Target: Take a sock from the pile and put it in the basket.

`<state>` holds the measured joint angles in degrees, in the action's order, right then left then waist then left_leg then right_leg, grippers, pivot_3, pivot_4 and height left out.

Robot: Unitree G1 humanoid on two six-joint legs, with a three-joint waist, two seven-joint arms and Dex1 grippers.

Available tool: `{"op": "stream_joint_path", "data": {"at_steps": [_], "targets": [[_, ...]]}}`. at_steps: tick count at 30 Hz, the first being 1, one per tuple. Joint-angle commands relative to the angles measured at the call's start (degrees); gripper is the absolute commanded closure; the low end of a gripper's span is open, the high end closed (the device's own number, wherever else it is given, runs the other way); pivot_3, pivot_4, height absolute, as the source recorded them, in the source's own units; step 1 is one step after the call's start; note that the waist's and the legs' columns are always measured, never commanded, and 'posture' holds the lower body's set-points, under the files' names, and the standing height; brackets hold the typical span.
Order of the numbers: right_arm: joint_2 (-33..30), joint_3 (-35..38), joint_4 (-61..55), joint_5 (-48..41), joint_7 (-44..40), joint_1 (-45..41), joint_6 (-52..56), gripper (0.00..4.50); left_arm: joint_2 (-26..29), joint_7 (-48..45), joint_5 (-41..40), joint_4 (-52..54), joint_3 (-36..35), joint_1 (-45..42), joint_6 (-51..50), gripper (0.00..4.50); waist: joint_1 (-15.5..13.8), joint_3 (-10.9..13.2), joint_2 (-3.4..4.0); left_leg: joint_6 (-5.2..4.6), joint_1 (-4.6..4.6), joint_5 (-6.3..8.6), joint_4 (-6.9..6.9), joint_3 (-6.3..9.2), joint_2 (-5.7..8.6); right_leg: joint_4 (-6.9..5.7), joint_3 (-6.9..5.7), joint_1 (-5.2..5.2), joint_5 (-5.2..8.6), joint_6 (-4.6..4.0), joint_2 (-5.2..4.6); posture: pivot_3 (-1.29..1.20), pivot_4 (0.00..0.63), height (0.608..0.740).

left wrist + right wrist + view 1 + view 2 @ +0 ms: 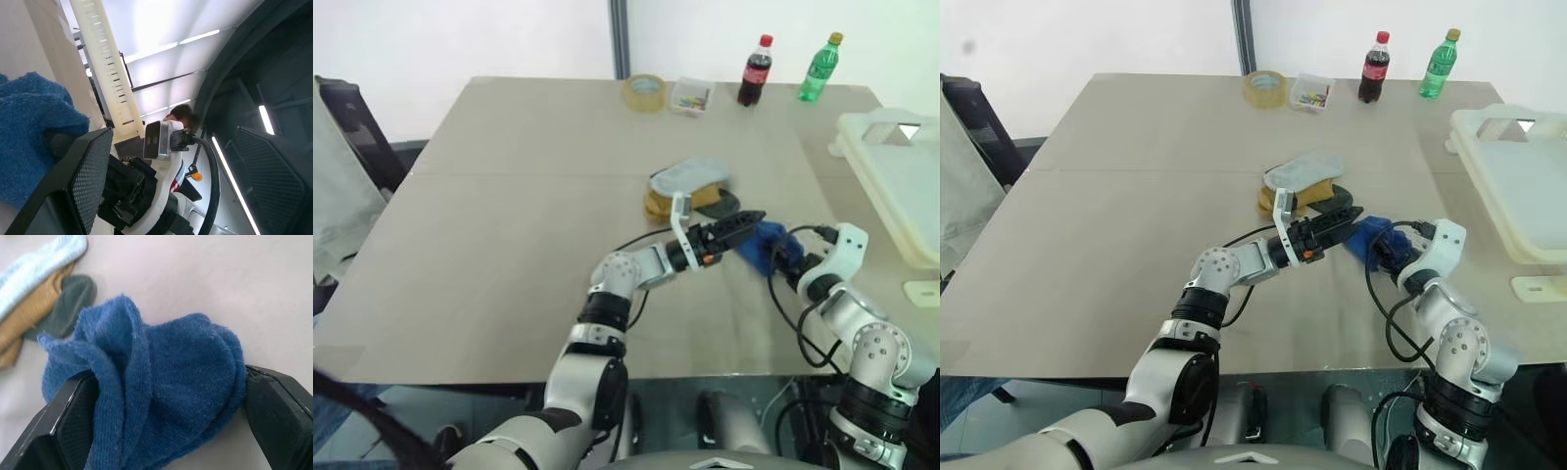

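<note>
Right gripper [161, 431] is straddling the bunched royal blue sock [161, 382], its two black fingers [73, 426] standing wide on either side of the fabric, which is lying on the table [509, 245] toward the near right edge. Left gripper [744, 227] is reaching across with its jaws spread wide, tips beside the same sock. Remaining pile [690, 188] is sitting mid-table, just beyond. Cream-white basket [901, 186] is resting at the right edge.

Left tool [744, 224] gapes (right tool [161, 431] straddles cloth).
</note>
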<state>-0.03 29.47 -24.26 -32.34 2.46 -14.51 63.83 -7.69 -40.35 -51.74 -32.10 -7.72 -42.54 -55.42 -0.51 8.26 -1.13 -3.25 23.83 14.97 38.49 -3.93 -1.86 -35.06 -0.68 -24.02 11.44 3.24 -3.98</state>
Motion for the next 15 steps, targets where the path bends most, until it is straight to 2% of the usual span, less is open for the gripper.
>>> {"op": "stream_joint_path", "data": {"at_steps": [1, 5, 8, 9, 15], "targets": [[1.60, 2.45, 1.52, -3.81, 1.13, -1.01, 0.82, 0.91, -4.15, -0.33, -0.26, 1.14, 0.34, -2.17, 0.02, 0.20, 0.23, 0.00, 0.00, 0.00, 0.00, 0.00, 0.00, 0.00, 0.00, -0.01, 0.00, 0.00, 0.00, 0.00, 0.00, 0.00, 0.150, 0.740], [3.81, 5.75, 5.39, -6.52, 3.36, -2.89, -0.89, 2.63, -3.98, -0.24, -0.21, 1.53, 0.45, -1.88, -0.13, 0.20, 1.16, 0.00, 0.01, 0.00, -0.02, 0.00, 0.00, -0.01, -0.01, -0.07, 0.01, -0.01, -0.01, 0.02, 0.00, 0.00, 0.150, 0.740], [4.02, 5.43, 6.37, -7.22, 4.12, -2.74, -1.58, 4.20, -3.87, -0.10, -0.38, 2.13, 0.56, -1.49, -0.57, 0.20, 1.36, 0.00, 0.01, 0.00, -0.08, 0.00, 0.00, -0.03, 0.00, -0.24, 0.06, -0.02, -0.01, 0.03, 0.00, 0.00, 0.150, 0.740], [4.17, 5.35, 6.54, -7.67, 4.40, -2.66, -1.79, 4.40, -3.80, -0.08, -0.40, 2.25, 0.56, -1.39, -0.69, 0.20, 1.36, 0.00, 0.01, 0.00, -0.12, 0.00, 0.00, -0.04, 0.00, -0.32, 0.06, -0.03, 0.00, 0.03, 0.00, 0.00, 0.150, 0.740], [4.33, 4.20, 6.07, -10.32, 4.74, -2.30, -3.99, 4.40, -2.19, -0.09, 0.43, 4.60, 1.55, -0.13, -0.68, 0.20, 1.41, 0.00, 0.01, 0.02, -0.14, -0.02, 0.09, -0.02, -0.03, -0.56, 0.08, -0.08, 0.01, 0.01, 0.01, 0.00, 0.150, 0.740]]}}
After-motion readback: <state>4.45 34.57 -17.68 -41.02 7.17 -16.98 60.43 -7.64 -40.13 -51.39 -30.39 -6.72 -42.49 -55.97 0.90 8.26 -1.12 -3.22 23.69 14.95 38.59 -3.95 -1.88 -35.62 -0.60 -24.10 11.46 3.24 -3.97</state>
